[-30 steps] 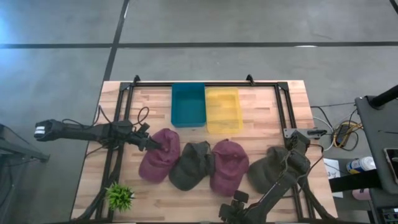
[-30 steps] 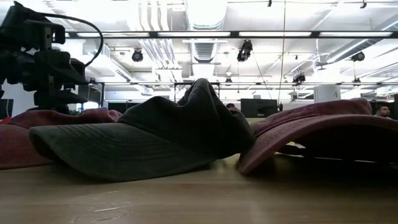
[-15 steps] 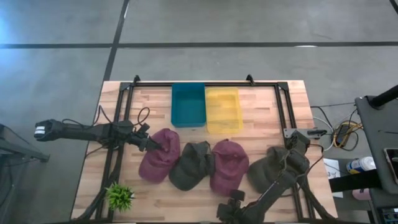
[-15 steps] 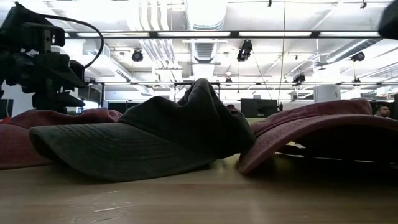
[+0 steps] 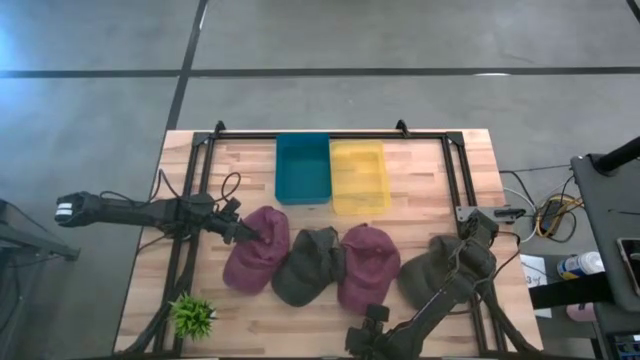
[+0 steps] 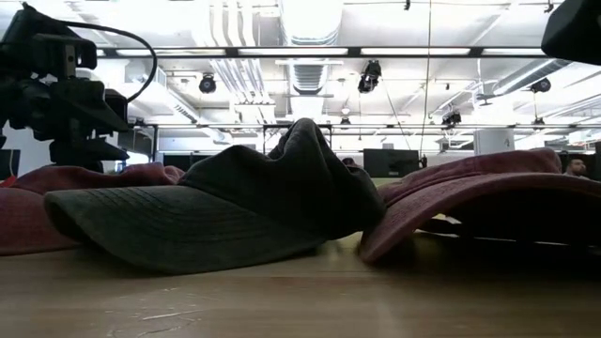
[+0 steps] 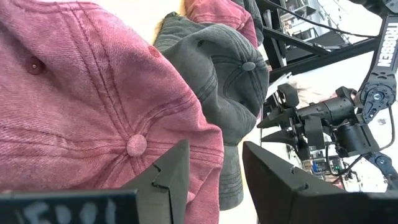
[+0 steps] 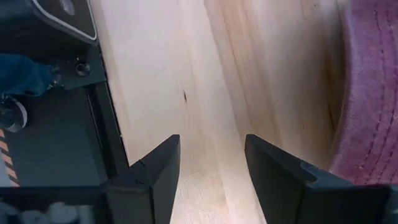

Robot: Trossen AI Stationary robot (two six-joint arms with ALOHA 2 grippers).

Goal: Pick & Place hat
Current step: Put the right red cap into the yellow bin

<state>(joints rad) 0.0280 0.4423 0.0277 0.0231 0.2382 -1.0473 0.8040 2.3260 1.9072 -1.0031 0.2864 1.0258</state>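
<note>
Four hats lay in a row across the middle of the wooden table (image 5: 430, 170); from the left arm's side they were a maroon hat (image 5: 256, 250), a dark olive hat (image 5: 308, 264), a second maroon hat (image 5: 365, 265) and another dark hat (image 5: 432, 268); each touched or overlapped its neighbour, so there was little bare wood between them. Behind the row, toward the far edge, a blue bin (image 5: 302, 168) and a yellow bin (image 5: 358, 175) stood side by side, touching, with a strip of bare table between them and the hats. A small green plant (image 5: 192, 316) sat at the near left corner, well apart from the hats.

The left gripper (image 5: 243, 232) was at the outer edge of the first maroon hat; in the left wrist view its fingers (image 7: 171, 174) stood spread, with the hat's crown just ahead and its edge running between them, clamped on nothing. The right gripper (image 5: 362, 338) hung at the near edge of the table, just in front of the second maroon hat; the right wrist view showed its fingers (image 8: 161, 168) parted over bare wood, the maroon brim (image 8: 364, 93) off to one side, untouched; the table's edge and black frame (image 8: 102, 112) lay close on the other side.
</note>
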